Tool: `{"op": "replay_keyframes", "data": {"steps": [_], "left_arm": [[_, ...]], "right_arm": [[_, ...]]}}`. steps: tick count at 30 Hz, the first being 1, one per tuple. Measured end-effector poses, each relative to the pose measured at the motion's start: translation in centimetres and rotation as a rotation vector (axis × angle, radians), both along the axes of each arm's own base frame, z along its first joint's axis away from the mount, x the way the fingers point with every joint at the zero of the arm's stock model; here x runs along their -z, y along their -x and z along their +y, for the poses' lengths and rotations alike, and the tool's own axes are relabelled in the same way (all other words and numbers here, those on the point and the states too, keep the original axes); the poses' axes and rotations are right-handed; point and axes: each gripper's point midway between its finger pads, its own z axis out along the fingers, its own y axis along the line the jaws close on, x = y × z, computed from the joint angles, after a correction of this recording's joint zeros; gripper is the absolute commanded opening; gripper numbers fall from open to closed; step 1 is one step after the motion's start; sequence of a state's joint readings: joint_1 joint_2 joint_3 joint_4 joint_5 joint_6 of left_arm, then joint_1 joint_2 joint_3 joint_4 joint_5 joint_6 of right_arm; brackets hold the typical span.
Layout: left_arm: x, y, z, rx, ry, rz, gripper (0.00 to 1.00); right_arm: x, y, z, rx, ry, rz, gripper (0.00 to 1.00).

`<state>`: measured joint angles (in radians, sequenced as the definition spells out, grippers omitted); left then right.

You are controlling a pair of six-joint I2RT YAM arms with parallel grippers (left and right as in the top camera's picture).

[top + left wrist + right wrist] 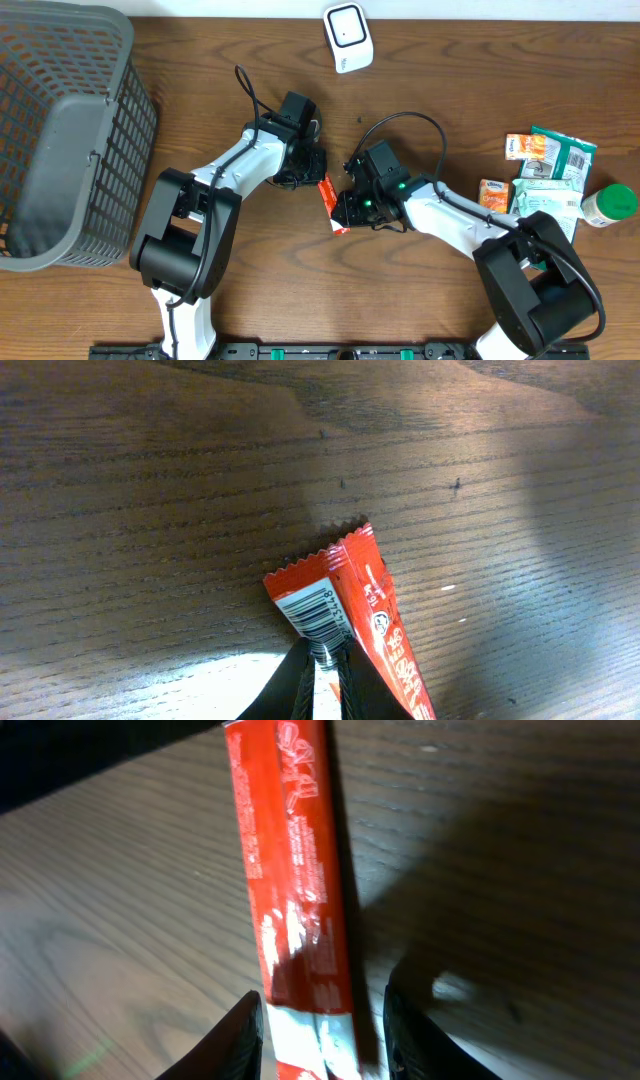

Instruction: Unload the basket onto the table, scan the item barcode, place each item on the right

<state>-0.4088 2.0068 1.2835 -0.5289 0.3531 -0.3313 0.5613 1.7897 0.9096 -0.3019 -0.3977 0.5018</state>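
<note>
Red snack bar (290, 870) pinched at its barcode end by left hand (322, 657); right hand (322, 1010) straddles its other end, grip unclear.

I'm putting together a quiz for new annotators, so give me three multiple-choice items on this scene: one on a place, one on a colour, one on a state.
1. Where is the grey plastic mesh basket?
A. the table's left edge
B. the right edge
C. the centre

2. What colour is the thin crimped snack packet?
A. blue
B. red
C. yellow

3. What state is the left gripper in?
A. wide open and empty
B. shut on the packet
C. out of view

Answers:
1 A, the overhead view shows it at the left edge.
2 B, the wrapper is red in every view.
3 B, the left wrist view shows it pinching the barcode end.
</note>
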Motion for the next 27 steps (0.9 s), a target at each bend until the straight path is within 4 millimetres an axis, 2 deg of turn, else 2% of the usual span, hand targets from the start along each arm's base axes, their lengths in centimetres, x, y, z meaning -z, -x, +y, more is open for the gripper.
{"op": "replay_keyframes", "data": {"steps": [7,14,25,27], "left_arm": [[0.0,0.0,0.0,0.0,0.0,0.0,0.12],[0.0,0.0,0.0,0.0,0.0,0.0,0.12],[0.0,0.0,0.0,0.0,-0.001,-0.001,0.12],[0.0,0.0,0.0,0.0,-0.001,-0.001,0.12]], "right_arm": [[0.1,0.1,0.3,0.044,-0.035,0.005,0.23],[0.2,0.1,0.3,0.057,-0.04,0.008,0.19],[0.3,0.4,1.1,0.061,-0.079,0.005,0.19],[0.3,0.4,1.2,0.059,-0.094,0.002,0.14]]}}
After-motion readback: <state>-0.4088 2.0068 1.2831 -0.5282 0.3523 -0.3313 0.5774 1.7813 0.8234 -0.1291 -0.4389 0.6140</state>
